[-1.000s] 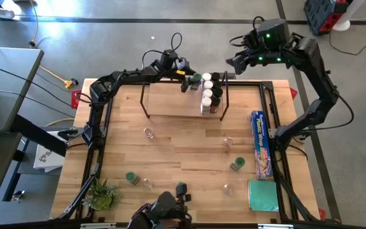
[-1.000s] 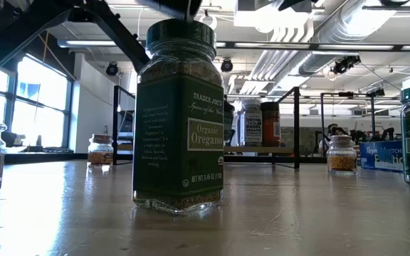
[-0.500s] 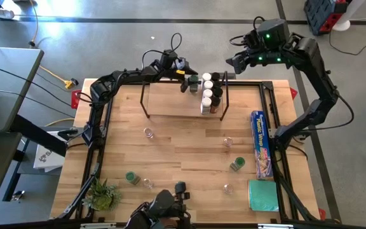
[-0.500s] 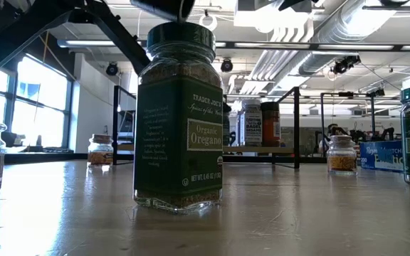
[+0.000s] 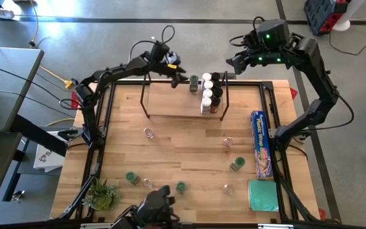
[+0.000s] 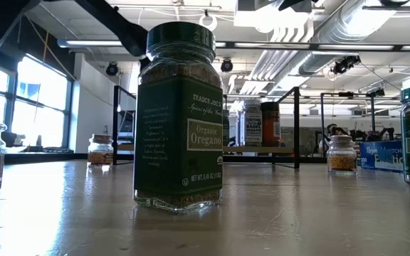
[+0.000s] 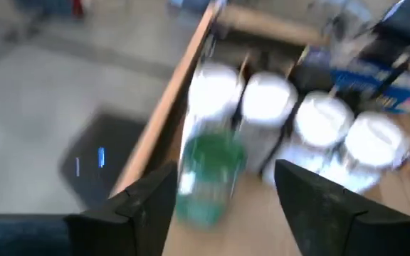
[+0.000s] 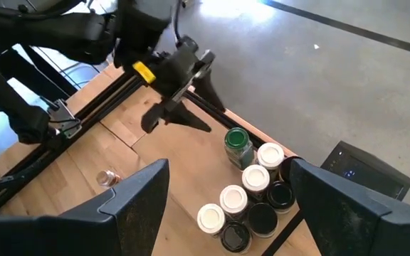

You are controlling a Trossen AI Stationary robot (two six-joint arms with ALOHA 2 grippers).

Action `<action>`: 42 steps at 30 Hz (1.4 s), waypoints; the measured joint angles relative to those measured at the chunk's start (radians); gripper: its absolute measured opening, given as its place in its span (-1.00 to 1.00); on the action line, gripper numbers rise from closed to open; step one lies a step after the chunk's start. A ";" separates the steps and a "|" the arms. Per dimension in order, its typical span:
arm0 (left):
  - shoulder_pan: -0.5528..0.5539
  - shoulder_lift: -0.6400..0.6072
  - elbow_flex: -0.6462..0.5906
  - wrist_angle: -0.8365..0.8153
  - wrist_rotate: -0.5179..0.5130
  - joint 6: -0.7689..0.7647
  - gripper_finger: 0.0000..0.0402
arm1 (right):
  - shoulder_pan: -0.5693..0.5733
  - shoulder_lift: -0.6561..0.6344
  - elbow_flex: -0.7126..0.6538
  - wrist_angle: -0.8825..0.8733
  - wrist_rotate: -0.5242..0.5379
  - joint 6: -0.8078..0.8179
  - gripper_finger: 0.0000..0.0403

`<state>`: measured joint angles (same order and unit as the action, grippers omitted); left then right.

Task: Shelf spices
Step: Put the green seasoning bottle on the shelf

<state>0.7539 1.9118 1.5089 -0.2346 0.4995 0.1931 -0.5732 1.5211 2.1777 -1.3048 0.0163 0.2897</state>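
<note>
A: What's at the left of the overhead view?

B: A plant (image 5: 103,194) sits at the lower left of the wooden surface (image 5: 170,143). Near it are a green-lidded jar (image 5: 131,177) and a clear one (image 5: 147,183); another clear jar (image 5: 149,133) stands higher up.

A: And the left gripper (image 5: 184,79)?

B: It's at upper centre, over the shelf (image 5: 170,102), just left of a green-lidded shelf jar (image 5: 194,81). Its fingers (image 7: 144,206) are spread and empty; that jar stands free between them in the wrist view.

A: Where are the other spices?

B: A cluster of white- and dark-lidded jars (image 5: 211,90) fills the shelf's right end. Loose jars dot the lower centre and right: a green lid (image 5: 180,187), a second green one (image 5: 237,164), and two clear ones (image 5: 227,142) (image 5: 227,188).

A: The right side?

B: The right gripper (image 5: 232,63) hovers at upper right, beyond the shelf, fingers (image 8: 137,199) spread wide and empty. A blue box (image 5: 261,144) and a green cloth (image 5: 262,195) lie along the right edge.
</note>
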 joint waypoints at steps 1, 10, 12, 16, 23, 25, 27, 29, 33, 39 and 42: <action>0.001 0.004 -0.001 -0.049 -0.004 -0.002 0.07 | 0.001 0.000 0.000 0.000 0.000 -0.001 0.42; -0.018 0.125 -0.002 -0.045 -0.067 -0.071 -0.61 | 0.004 0.000 0.000 0.000 0.029 -0.010 0.42; -0.017 0.142 -0.002 -0.015 -0.070 -0.078 -0.72 | 0.008 0.000 0.000 0.000 0.030 -0.010 0.42; -0.018 0.170 -0.002 0.032 -0.076 -0.086 -0.86 | 0.021 0.000 0.000 0.000 0.032 -0.002 0.42; -0.026 0.203 -0.002 0.073 -0.076 -0.112 -0.93 | 0.033 0.000 0.000 0.000 0.044 -0.002 0.42; -0.032 0.211 -0.003 0.072 -0.076 -0.115 -0.93 | 0.033 0.000 0.000 0.000 0.045 0.001 0.42; -0.037 0.217 -0.003 0.084 -0.080 -0.122 -0.93 | 0.033 0.000 0.000 0.000 0.045 0.001 0.42; -0.042 0.224 -0.003 0.100 -0.083 -0.143 -0.93 | 0.033 0.000 0.000 0.000 0.047 0.001 0.42; -0.052 0.236 -0.003 0.128 -0.083 -0.180 -0.93 | 0.033 0.001 0.000 0.000 0.047 0.015 0.42; -0.058 0.236 -0.003 0.176 -0.083 -0.208 -0.93 | 0.033 0.001 0.000 0.000 0.046 0.020 0.42; -0.056 0.231 -0.002 0.176 -0.083 -0.216 -0.93 | 0.033 0.001 0.000 0.000 0.046 0.020 0.42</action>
<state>0.6984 2.1427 1.5066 -0.0587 0.4160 -0.0231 -0.5404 1.5219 2.1777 -1.3052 0.0628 0.3099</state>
